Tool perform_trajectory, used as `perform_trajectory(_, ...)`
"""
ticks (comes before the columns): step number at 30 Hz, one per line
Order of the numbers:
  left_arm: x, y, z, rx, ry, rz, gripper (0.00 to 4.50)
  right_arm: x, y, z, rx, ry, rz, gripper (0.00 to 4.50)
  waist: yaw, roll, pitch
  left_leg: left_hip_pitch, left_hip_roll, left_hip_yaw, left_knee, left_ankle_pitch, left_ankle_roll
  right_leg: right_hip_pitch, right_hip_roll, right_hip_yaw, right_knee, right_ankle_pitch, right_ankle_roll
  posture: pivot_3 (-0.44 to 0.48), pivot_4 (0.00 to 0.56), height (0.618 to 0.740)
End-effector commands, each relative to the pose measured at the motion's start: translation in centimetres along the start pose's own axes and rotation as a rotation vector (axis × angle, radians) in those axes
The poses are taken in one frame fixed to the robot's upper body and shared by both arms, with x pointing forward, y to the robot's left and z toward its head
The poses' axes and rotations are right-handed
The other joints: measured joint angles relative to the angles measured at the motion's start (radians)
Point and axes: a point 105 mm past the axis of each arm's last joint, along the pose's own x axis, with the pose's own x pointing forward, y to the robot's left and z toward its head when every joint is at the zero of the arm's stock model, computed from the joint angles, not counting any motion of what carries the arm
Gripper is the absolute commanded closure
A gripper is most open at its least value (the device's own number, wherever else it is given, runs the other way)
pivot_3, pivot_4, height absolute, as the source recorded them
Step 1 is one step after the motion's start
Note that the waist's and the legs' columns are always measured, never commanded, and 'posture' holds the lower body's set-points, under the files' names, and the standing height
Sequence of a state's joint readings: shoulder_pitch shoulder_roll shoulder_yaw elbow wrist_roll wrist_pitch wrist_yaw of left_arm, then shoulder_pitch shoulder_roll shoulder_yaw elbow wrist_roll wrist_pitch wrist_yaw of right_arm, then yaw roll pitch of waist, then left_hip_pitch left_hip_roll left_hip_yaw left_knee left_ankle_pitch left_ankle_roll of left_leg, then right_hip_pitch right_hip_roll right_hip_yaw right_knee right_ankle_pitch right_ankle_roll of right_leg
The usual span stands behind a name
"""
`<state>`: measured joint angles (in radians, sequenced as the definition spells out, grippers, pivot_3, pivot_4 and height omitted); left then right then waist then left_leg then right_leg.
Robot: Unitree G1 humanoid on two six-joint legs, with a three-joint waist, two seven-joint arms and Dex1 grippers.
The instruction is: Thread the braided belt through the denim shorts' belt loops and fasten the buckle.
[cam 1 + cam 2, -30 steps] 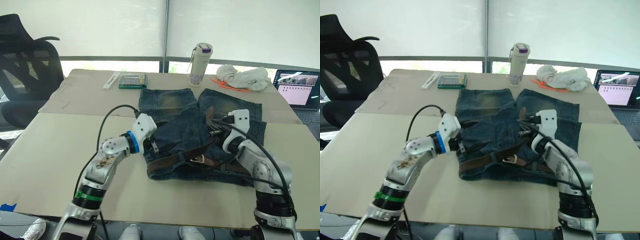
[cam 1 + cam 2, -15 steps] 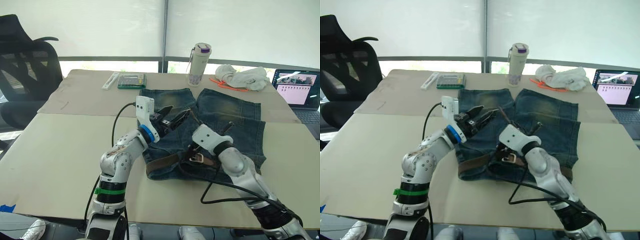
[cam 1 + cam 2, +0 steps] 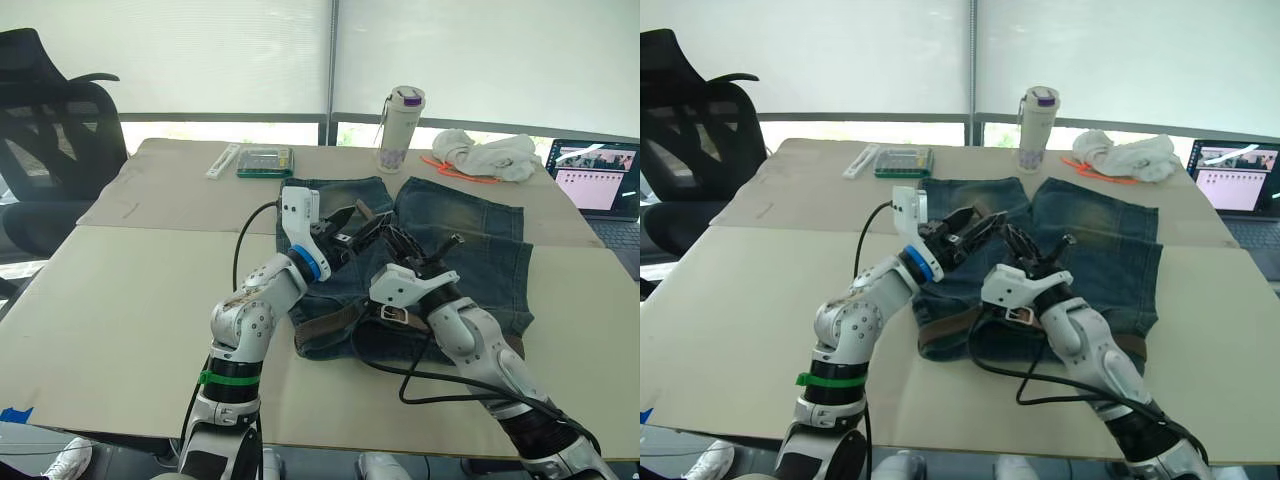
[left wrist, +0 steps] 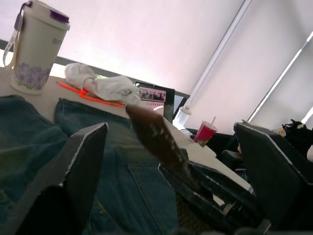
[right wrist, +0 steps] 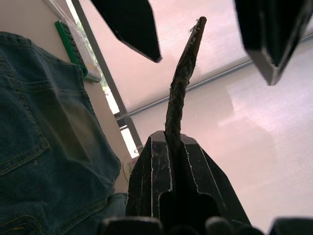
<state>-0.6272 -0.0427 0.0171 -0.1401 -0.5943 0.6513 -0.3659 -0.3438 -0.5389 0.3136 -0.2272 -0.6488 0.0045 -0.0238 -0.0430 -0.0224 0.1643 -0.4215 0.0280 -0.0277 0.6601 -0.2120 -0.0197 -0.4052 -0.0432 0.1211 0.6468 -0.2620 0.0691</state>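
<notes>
The denim shorts [image 3: 470, 235] lie flat on the table, waistband toward me. The braided belt [image 3: 325, 322] runs along the waistband, its silver buckle [image 3: 392, 314] near the middle. My right gripper [image 5: 171, 142] is shut on the belt's free end, and the brown tip [image 5: 185, 68] stands up out of it. My left gripper [image 3: 358, 220] hovers over the shorts, open wide, with its fingers [image 4: 85, 161] on either side of the raised tip [image 4: 151, 132] and not touching it. I cannot make out the belt loops under the arms.
At the back of the table stand a lidded tumbler [image 3: 402, 128], a white cloth bundle [image 3: 490, 153] and a green case [image 3: 265, 160]. A laptop [image 3: 598, 175] sits far right and a black chair [image 3: 50, 130] far left. A black cable [image 3: 420, 372] loops over the near hem.
Both arms have swung in from the sides of the shorts. The right gripper has lifted the belt's end up between the left gripper's open fingers.
</notes>
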Motion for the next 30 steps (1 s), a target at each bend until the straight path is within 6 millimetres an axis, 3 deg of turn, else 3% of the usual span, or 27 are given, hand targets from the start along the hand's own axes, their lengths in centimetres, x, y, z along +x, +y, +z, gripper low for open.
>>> perform_trajectory(1, 0.5, -1.2, 1.1, 0.022, -0.047, -0.046, 1.51, 0.2, -1.7, 0.8, -0.023, -0.043, -0.071, 4.5, 0.0, 0.0, 0.0, 0.0, 0.0, 0.0, 0.0, 0.0, 0.0, 0.0, 0.0, 0.0, 0.0, 0.0, 0.0, 0.0, 0.15, 0.737)
perform_trajectory(10, 0.5, -0.7, 1.1, 0.028, -0.056, -0.033, 4.47, 0.2, -1.7, 1.3, 0.006, -0.087, -0.078, 4.5, 0.001, 0.0, 0.0, 0.0, 0.0, 0.0, 0.0, 0.0, 0.0, 0.0, 0.0, 0.0, 0.0, 0.0, 0.0, 0.0, 0.15, 0.737)
perform_trajectory(13, 0.5, -0.4, 1.1, 0.043, -0.053, -0.021, 4.47, -0.1, -1.3, 2.7, 0.152, -0.177, -0.045, 4.5, 0.0, 0.0, 0.0, 0.0, 0.0, 0.0, 0.0, 0.0, 0.0, 0.0, 0.0, 0.0, 0.0, 0.0, 0.0, 0.0, 0.15, 0.737)
perform_trajectory(17, 0.2, 0.2, 1.3, 0.047, -0.052, -0.029, 4.5, -0.7, -0.9, 3.1, 0.436, -0.212, 0.063, 3.11, -0.003, 0.0, 0.0, 0.001, 0.0, 0.0, 0.0, 0.0, 0.0, 0.002, 0.0, 0.0, 0.0, 0.0, 0.0, 0.0, 0.15, 0.737)
perform_trajectory(22, -0.6, 0.8, 2.0, 0.083, -0.038, -0.114, 4.5, -1.9, -2.2, 0.9, 0.809, -0.13, 0.218, 1.37, 0.001, 0.0, 0.0, 0.001, 0.0, 0.0, 0.0, 0.0, 0.0, 0.002, 0.0, 0.0, 0.0, 0.0, 0.0, 0.0, 0.15, 0.737)
perform_trajectory(26, -1.4, 0.4, 2.2, 0.096, -0.012, -0.22, 4.5, -3.0, -3.4, 0.4, 1.046, -0.084, 0.336, 0.01, 0.001, 0.0, 0.0, 0.001, 0.0, -0.001, 0.0, 0.0, 0.0, 0.002, 0.0, -0.001, 0.0, 0.0, 0.0, 0.0, 0.15, 0.737)
perform_trajectory(30, -2.3, -0.2, 1.9, 0.12, 0.042, -0.344, 4.5, -3.7, -4.6, 0.3, 1.337, -0.051, 0.454, 0.01, -0.003, 0.0, 0.0, 0.001, 0.0, -0.001, 0.0, 0.0, 0.0, 0.002, 0.0, -0.001, 0.0, 0.0, 0.0, 0.0, 0.15, 0.737)
